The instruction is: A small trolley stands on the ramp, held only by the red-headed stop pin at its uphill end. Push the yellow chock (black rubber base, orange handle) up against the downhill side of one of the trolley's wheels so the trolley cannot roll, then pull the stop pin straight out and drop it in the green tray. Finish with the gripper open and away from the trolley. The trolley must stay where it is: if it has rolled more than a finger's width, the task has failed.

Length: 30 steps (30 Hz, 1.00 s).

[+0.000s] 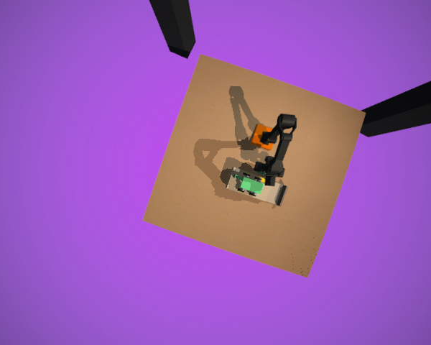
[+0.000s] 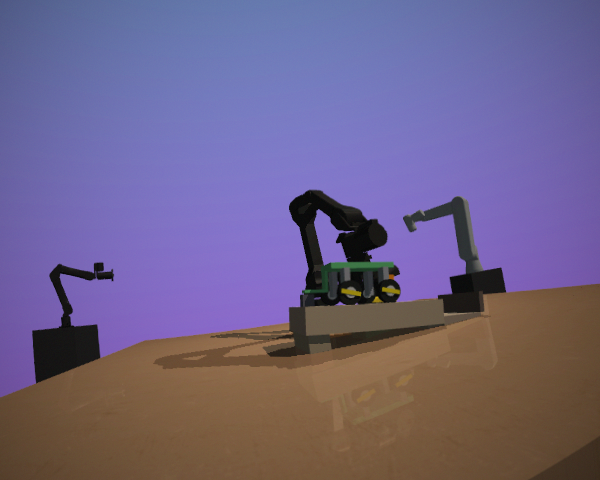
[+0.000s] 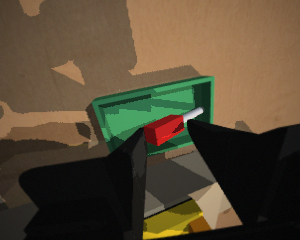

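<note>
The green trolley (image 1: pixel 252 184) (image 2: pixel 361 266) stands on the pale ramp (image 1: pixel 269 195) (image 2: pixel 372 317). The yellow chock (image 1: pixel 262 180) (image 2: pixel 376 299) (image 3: pixel 170 222) sits on the ramp beside the trolley's far-side downhill wheel; contact is too small to tell. Its orange handle (image 3: pixel 199 225) shows at the bottom of the wrist view. The stop pin (image 3: pixel 164 130), red head and pale shaft, lies at a slant in the green tray (image 3: pixel 150 90), beside the ramp. My gripper (image 3: pixel 166 128) is partly open and empty above the tray, its fingertips apart on either side of the pin in the wrist view.
A dark block (image 1: pixel 281 195) (image 2: pixel 461 302) stands at the ramp's downhill end. My arm's base is on an orange plate (image 1: pixel 258 130) behind the tray. Two other arms, a black one (image 2: pixel 61 284) and a grey one (image 2: pixel 465 232), stand on pedestals far beyond the table.
</note>
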Tool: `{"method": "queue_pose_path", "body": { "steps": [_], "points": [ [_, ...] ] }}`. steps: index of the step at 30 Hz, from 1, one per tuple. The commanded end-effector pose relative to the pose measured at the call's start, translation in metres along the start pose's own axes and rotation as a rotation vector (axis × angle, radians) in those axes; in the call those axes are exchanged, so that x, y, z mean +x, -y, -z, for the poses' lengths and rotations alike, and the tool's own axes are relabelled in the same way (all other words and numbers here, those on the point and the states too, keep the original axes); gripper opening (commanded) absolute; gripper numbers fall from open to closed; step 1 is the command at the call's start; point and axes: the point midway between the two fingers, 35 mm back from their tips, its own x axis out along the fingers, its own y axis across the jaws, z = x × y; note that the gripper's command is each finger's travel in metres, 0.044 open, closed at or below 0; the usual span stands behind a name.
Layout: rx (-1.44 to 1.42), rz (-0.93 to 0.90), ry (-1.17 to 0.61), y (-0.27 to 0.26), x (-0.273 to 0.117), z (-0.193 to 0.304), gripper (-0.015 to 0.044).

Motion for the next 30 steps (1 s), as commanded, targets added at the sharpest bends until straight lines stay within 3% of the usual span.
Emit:
{"method": "queue_pose_path", "body": {
  "steps": [1, 21, 27, 30],
  "points": [
    [-0.004, -0.002, 0.000, -0.0024, 0.0016, 0.0003, 0.0190],
    [-0.004, -0.003, 0.000, -0.0112, 0.0071, 0.0009, 0.0190],
    [0.000, -0.002, -0.001, -0.0105, 0.0062, 0.0007, 0.0340],
    [0.000, -0.002, -0.001, -0.0105, 0.0062, 0.0007, 0.0340]
  ]
}}
